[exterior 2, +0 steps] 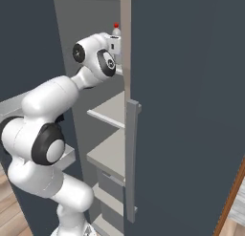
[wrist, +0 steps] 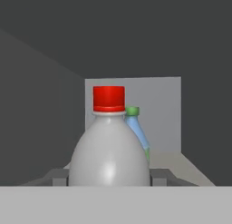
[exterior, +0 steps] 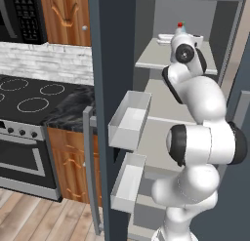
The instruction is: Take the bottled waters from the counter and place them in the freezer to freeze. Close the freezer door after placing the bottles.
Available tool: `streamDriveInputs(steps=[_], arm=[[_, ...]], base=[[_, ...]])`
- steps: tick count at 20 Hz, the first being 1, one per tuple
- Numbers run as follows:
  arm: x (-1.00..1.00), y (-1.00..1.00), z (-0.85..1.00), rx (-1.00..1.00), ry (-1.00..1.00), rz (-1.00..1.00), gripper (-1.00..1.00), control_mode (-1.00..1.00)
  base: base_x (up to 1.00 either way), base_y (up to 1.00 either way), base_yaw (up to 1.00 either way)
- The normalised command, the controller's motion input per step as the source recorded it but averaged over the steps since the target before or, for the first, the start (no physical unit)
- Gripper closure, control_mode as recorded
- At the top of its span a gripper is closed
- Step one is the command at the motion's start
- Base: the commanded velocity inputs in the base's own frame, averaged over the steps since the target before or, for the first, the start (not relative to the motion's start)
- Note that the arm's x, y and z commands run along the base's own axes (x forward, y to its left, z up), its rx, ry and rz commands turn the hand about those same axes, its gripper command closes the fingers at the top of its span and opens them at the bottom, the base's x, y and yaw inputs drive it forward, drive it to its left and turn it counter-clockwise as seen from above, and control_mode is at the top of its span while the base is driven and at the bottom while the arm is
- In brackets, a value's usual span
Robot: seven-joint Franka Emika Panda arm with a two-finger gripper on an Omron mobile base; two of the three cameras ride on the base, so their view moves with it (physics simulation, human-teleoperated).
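Up on the freezer's top shelf: setting the second bottle down.
Gripped at its sides by the end effector (wrist: 108, 177), the red-capped bottle (wrist: 108, 148) stands upright, the green-capped bottle (wrist: 136, 130) just behind it (partly hidden). Best to seat the base flat before spreading the fingers (wrist: 59, 177), then back straight out. The arm (exterior: 195, 137) reaches high, elbow bent, wrist level into the freezer (exterior: 168, 57).

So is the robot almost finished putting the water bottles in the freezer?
Nearly. The small green-capped blue bottle with the green label already stands at the back of the light grey freezer shelf. The whitish red-capped bottle sits upright between the fingers of the tool, over that shelf. Left to do: let go, pull the arm out, and shut the tall dark slate-blue freezer door, which stands open.
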Motion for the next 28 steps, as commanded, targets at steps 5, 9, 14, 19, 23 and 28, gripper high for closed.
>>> streamDriveInputs(steps=[5, 9, 14, 19, 23, 28], arm=[[0.03, 0.00, -0.05, -0.01, 0.00, 0.00, 1.00, -1.00], [0.00, 0.00, 0.00, 0.00, 0.00, 0.00, 1.00, -1.00], [0.00, 0.00, 0.00, 0.00, 0.00, 0.00, -1.00, -1.00], [0.00, 0.00, 0.00, 0.00, 0.00, 0.00, -1.00, -1.00], [0.00, 0.00, 0.00, 0.00, 0.00, 0.00, -1.00, -1.00], [0.00, 0.00, 0.00, 0.00, 0.01, 0.00, -1.00, -1.00]], base=[[0.00, 0.00, 0.00], [0.00, 0.00, 0.00], [0.00, 0.00, 0.00], [0.00, 0.00, 0.00], [0.00, 0.00, 0.00], [0.00, 0.00, 0.00]])
